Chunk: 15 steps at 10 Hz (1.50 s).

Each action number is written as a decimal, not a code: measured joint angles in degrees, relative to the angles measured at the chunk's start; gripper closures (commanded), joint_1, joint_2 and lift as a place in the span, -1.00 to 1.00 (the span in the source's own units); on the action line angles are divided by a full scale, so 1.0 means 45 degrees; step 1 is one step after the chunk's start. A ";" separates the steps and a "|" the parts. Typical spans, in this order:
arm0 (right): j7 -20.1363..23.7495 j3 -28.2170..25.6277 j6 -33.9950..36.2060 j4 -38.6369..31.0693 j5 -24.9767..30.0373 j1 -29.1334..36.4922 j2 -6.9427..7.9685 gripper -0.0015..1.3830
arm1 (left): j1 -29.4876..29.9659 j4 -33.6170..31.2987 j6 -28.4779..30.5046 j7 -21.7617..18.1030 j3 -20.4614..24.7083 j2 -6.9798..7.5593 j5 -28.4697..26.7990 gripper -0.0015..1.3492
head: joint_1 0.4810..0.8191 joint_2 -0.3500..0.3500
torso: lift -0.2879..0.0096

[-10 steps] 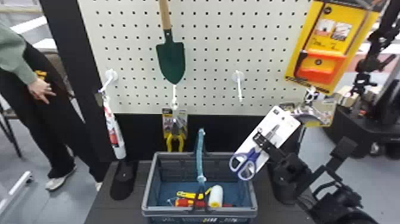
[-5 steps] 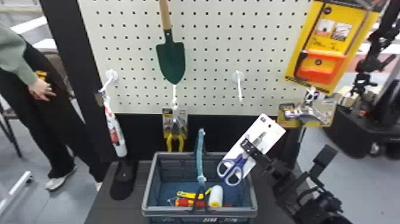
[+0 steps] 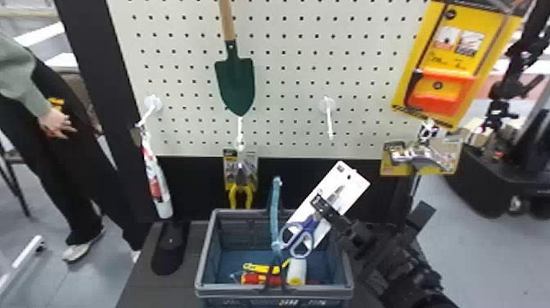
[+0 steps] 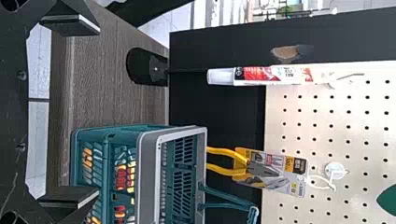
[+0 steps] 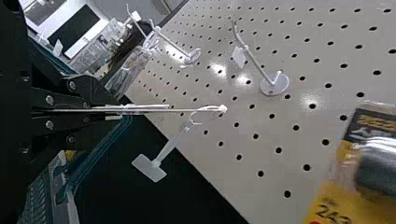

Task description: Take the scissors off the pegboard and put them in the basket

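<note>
In the head view my right gripper (image 3: pixel 323 207) is shut on the scissors' white card (image 3: pixel 343 180), which tilts over the right part of the basket (image 3: pixel 348 282). The blue-handled scissors (image 3: pixel 313 223) hang handles down, just above the basket's opening, beside its upright handle. Seen edge-on in the right wrist view, the scissors' card (image 5: pixel 163 110) runs out from between the fingers of the right gripper (image 5: pixel 105 111). The left gripper (image 4: pixel 74 112) is open and holds nothing, with the basket (image 4: pixel 173 133) beyond it in the left wrist view.
Inside the basket lie a yellow tool (image 3: pixel 262 268), a red item and a white roll (image 3: pixel 297 272). Carded pliers (image 3: pixel 240 184), a trowel (image 3: pixel 235 82), a white-red tube (image 3: pixel 155 180) and yellow packs (image 3: pixel 446 65) hang around it. A bare hook (image 3: pixel 329 118) juts from the pegboard.
The right gripper has carried the scissors left and a little down, from beside the basket's right edge to over its opening. Basket and hanging tools have stayed put.
</note>
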 measured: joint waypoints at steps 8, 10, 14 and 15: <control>-0.0226 0.2181 -0.0906 0.1838 -0.1372 -0.0556 0.0028 -0.31 | -0.0074 0.0125 -0.0126 -0.0040 0.0022 0.0056 0.0087 -0.85 | -0.60 0.00 | 0.26; -0.0226 0.2191 -0.1057 0.1883 -0.1366 -0.0560 -0.0013 -0.91 | -0.0037 0.0142 -0.0151 -0.0040 0.0038 0.0059 0.0114 -0.85 | -0.60 0.00 | 0.26; -0.0226 0.2173 -0.1104 0.1850 -0.1425 -0.0538 -0.0054 -0.73 | -0.0029 0.0171 -0.0163 -0.0078 0.0040 0.0060 0.0136 -0.85 | -0.60 0.00 | 0.26; -0.0233 0.2172 -0.1105 0.1847 -0.1455 -0.0524 -0.0060 -0.73 | -0.0029 0.0175 -0.0171 -0.0096 0.0040 0.0059 0.0136 -0.85 | -0.60 0.00 | 0.26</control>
